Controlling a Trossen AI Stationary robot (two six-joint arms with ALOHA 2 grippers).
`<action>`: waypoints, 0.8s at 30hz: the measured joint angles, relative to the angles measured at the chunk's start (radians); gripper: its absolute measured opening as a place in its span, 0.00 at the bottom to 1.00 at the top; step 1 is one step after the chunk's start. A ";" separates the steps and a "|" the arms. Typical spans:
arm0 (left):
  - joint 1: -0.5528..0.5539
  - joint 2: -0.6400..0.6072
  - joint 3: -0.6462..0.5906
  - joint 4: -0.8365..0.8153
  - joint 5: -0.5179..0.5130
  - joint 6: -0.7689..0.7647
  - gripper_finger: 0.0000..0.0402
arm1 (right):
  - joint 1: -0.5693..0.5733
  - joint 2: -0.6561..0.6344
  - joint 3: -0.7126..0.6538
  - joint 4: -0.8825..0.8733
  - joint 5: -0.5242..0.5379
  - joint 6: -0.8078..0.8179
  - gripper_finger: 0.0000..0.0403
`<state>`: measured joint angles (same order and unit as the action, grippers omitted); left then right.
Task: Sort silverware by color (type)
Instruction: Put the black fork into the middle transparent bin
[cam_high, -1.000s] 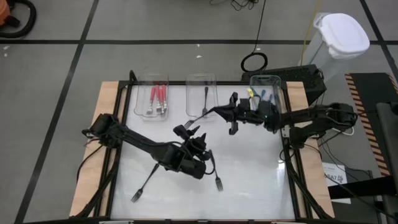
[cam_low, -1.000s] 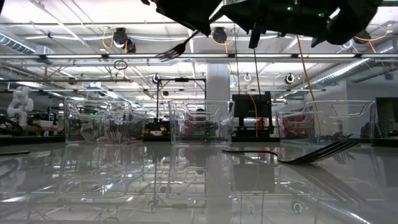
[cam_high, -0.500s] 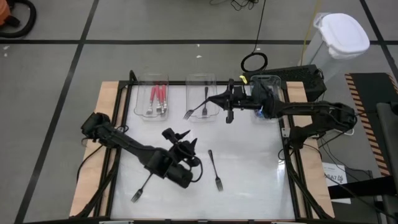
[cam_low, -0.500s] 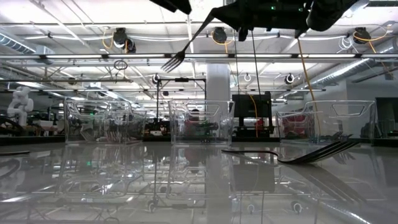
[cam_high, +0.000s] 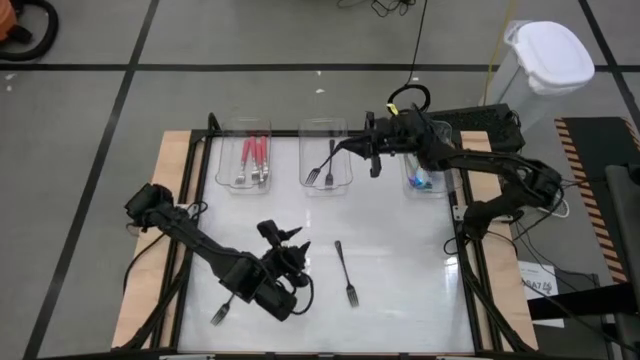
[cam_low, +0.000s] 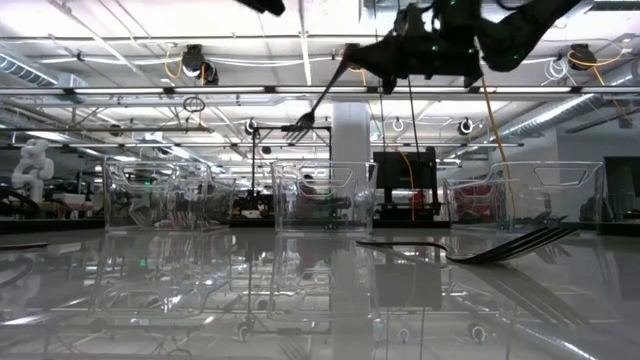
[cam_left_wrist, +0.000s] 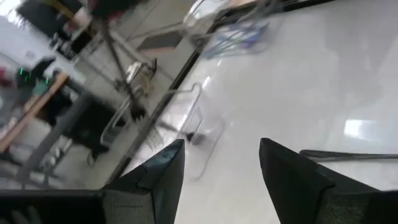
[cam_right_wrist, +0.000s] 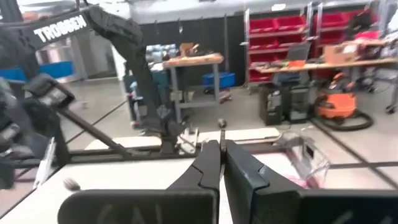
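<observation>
While right gripper (cam_high: 356, 148) jaws pinched a black fork (cam_high: 330, 161) over the middle tray (cam_high: 345, 128), sorting stood unfinished. Two forks (cam_high: 345, 272) lay loose on the desk (cam_high: 400, 250); left gripper (cam_high: 290, 245) jaws hung spread, empty.

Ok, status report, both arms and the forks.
Right gripper shut on black fork, above middle tray. Left gripper open, empty, over table. Two forks loose on table. Nothing in the way.

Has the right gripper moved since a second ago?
Yes. The right gripper, shut on a black fork, moved toward the far side, bringing the fork over the middle tray.
</observation>
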<state>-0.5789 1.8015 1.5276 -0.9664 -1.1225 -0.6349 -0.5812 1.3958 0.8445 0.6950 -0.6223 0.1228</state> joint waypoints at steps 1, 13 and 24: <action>-0.009 0.000 0.000 0.023 0.000 0.041 0.52 | -0.010 0.023 0.017 -0.001 -0.029 0.001 0.00; 0.032 -0.005 -0.082 0.331 0.168 0.303 0.52 | -0.126 0.224 0.240 -0.055 -0.271 0.049 0.01; 0.126 -0.007 -0.409 1.094 0.422 0.586 0.52 | -0.188 0.226 0.244 -0.180 -0.377 -0.063 0.00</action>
<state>-0.4534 1.7948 1.1190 0.1274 -0.7005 -0.0486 -0.7688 1.6215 1.0889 0.5154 -0.9997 0.0599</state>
